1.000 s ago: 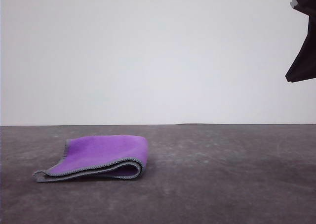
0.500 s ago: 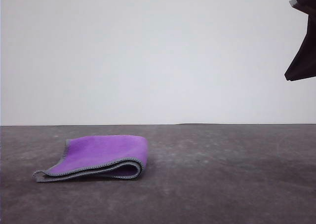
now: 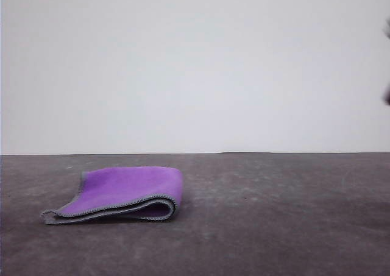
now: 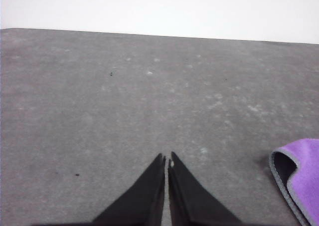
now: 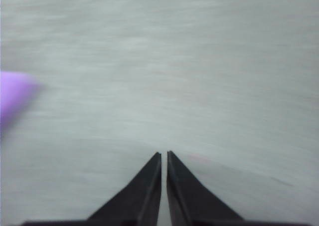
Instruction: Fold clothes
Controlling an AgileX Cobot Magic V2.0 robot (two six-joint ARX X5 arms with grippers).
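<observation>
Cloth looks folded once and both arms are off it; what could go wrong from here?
1. The cloth is folded loosely, its top layer bulging at the right-hand bend, so it may spring open.
2. The edges at the left are not flush, so a second fold could end up skewed.
3. The right wrist view is motion-blurred; with the right tool and left tool shut, a hasty approach may push the cloth.

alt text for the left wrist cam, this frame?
The left gripper hangs over a bare grey table, its two dark fingers closed tip to tip with nothing between them. A corner of the folded purple cloth, edged in grey stitching, lies on the table off to one side, apart from the gripper.
</observation>
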